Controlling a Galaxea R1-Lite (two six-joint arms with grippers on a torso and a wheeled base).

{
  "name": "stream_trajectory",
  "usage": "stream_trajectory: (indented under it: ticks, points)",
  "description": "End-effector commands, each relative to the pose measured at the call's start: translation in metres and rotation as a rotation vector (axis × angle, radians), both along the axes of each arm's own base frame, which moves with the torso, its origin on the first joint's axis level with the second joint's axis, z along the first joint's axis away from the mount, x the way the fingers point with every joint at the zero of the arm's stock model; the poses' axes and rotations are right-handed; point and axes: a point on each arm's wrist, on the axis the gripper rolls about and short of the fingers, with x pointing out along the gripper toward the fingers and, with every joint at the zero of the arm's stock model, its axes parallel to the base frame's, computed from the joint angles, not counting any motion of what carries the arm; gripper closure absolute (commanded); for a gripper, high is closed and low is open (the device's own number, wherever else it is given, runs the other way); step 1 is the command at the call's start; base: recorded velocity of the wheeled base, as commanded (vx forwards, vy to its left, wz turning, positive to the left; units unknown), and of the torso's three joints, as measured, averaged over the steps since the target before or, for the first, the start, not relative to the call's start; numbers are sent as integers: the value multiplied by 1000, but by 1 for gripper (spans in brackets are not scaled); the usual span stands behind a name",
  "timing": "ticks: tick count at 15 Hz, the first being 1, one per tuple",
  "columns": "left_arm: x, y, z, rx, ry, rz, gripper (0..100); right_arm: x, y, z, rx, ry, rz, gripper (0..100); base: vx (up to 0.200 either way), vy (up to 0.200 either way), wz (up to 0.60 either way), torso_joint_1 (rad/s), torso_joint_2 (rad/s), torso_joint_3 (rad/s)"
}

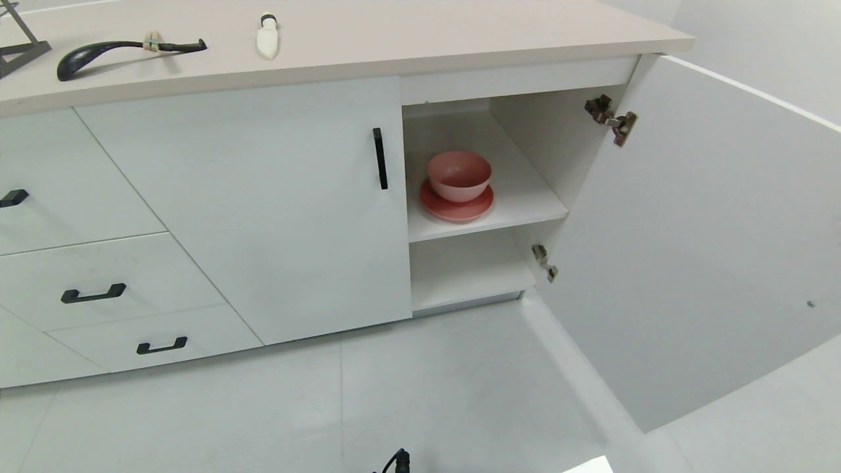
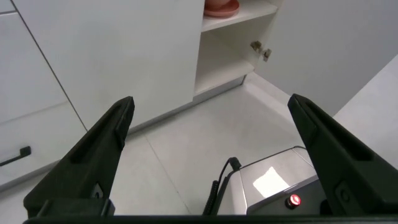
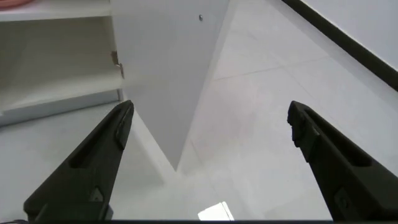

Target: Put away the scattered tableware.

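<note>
Counting as stowed: pink round plastic bowl [image 1: 458,174] sitting on pink flat plate [image 1: 456,205], on upper shelf [image 1: 525,197] of white cabinet, right-hand door [image 1: 690,249] standing open. Counting as outstanding: black curved ladle [image 1: 118,52] and small white utensil [image 1: 267,36], both lying well apart on beige tabletop [image 1: 427,33]. Recording left tool [image 2: 211,101] and right tool [image 3: 210,107] as hanging over grey floor [image 1: 427,394], jaws spread wide, carrying nothing. Judging task as partly done.

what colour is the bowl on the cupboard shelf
Pink, a paler shade than the reddish plate under the bowl; clearest in the head view.
</note>
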Motion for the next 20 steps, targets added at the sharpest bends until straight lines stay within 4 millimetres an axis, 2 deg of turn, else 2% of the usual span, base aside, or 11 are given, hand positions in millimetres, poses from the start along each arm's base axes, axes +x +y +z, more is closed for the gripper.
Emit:
stream_trajectory:
  ticks: [1,3,9,10,20]
  points:
    - [0,0,0,0,2,0,0,-3,0,-1,35,-44,26,0,-200,0,0,12,12,7]
    - [0,0,0,1,0,3,0,-3,0,-1,69,-50,29,0,-200,0,0,2,5,2]
    - [0,0,0,-1,2,8,0,-3,0,-1,62,-50,27,0,0,-200,0,2,3,2]
    - [0,0,0,-1,2,6,0,-3,0,-1,69,-52,26,100,0,-200,0,-2,2,-2]
    - [0,0,0,-2,3,6,0,-3,0,-2,85,-54,28,100,0,-200,0,3,1,4]
